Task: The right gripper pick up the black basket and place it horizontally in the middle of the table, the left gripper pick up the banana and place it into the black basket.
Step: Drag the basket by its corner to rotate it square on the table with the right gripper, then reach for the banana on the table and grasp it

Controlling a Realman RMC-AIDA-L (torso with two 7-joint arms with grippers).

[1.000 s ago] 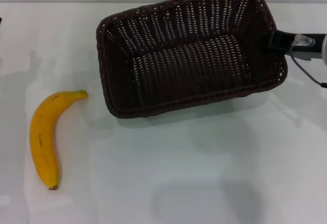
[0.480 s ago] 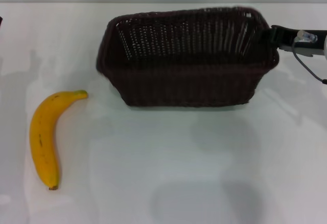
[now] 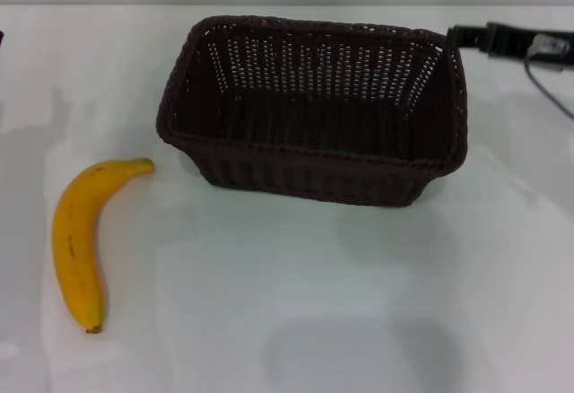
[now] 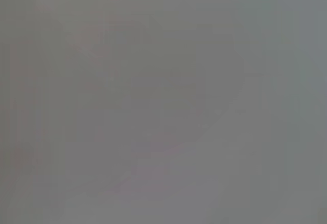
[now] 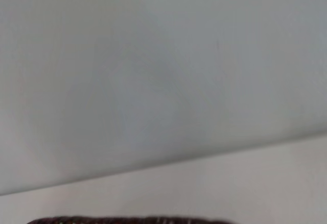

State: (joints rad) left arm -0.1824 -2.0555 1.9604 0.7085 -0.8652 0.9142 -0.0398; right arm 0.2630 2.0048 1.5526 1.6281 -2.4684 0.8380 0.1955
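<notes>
The black basket (image 3: 314, 106) stands upright on the white table (image 3: 359, 303), opening up, long side across the view, in the middle towards the back. My right gripper (image 3: 459, 34) reaches in from the right at the basket's far right corner, by its rim. A strip of the basket's rim (image 5: 133, 220) shows in the right wrist view. The yellow banana (image 3: 79, 236) lies on the table at the front left, stem tip towards the basket, well apart from it. My left gripper is out of view; the left wrist view shows only blank grey.
The table's far edge meets a pale wall behind the basket. Bare white tabletop lies in front of the basket and between it and the banana.
The basket has swung from tilted with its opening towards me to level and upright, and sits lower and a little more to the left. The right gripper has moved up and back. The banana has not moved.
</notes>
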